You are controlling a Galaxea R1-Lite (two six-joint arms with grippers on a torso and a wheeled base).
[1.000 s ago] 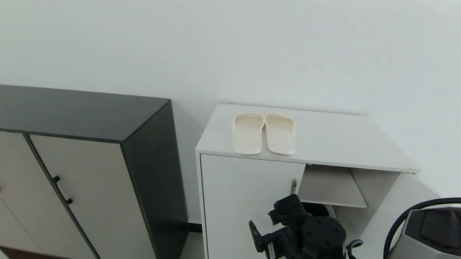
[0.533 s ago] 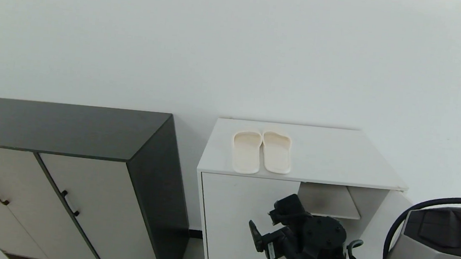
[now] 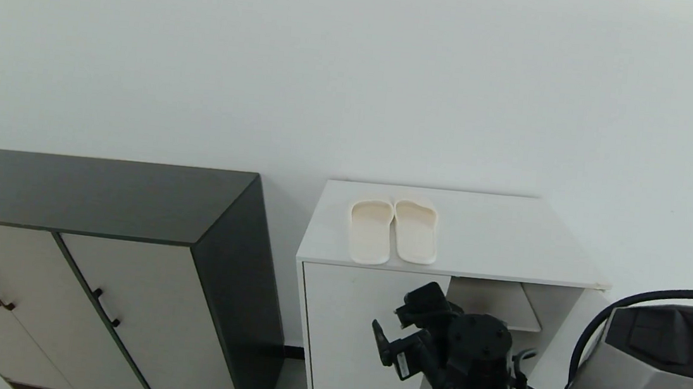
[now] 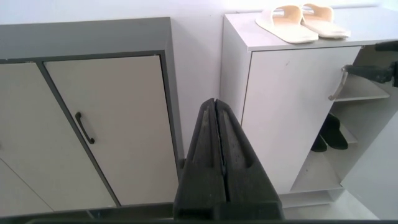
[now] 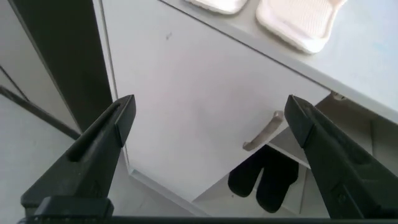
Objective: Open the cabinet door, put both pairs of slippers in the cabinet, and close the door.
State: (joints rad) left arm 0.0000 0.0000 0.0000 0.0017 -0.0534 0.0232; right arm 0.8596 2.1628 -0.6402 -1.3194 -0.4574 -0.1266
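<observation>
A cream pair of slippers (image 3: 392, 231) lies side by side on top of the white cabinet (image 3: 507, 238). The cabinet's right side stands open, showing a shelf (image 3: 492, 304); its left door (image 3: 339, 333) is shut. A black pair of slippers (image 4: 329, 132) stands inside on a lower shelf. My right gripper (image 3: 396, 320) is open, held in front of the left door near its handle (image 5: 261, 134); the cream slippers (image 5: 261, 15) and black slippers (image 5: 264, 177) lie beyond it. My left gripper (image 4: 216, 124) is shut on nothing, held back from both cabinets and well below the cream slippers (image 4: 303, 22).
A black cabinet (image 3: 98, 196) with two shut pale doors and dark handles (image 3: 103, 306) stands left of the white one, with a narrow gap between them. A plain white wall runs behind both.
The head camera shifted, so the whole scene sits lower in the picture than one second ago. My right gripper moved slightly to the left. The slippers have not moved.
</observation>
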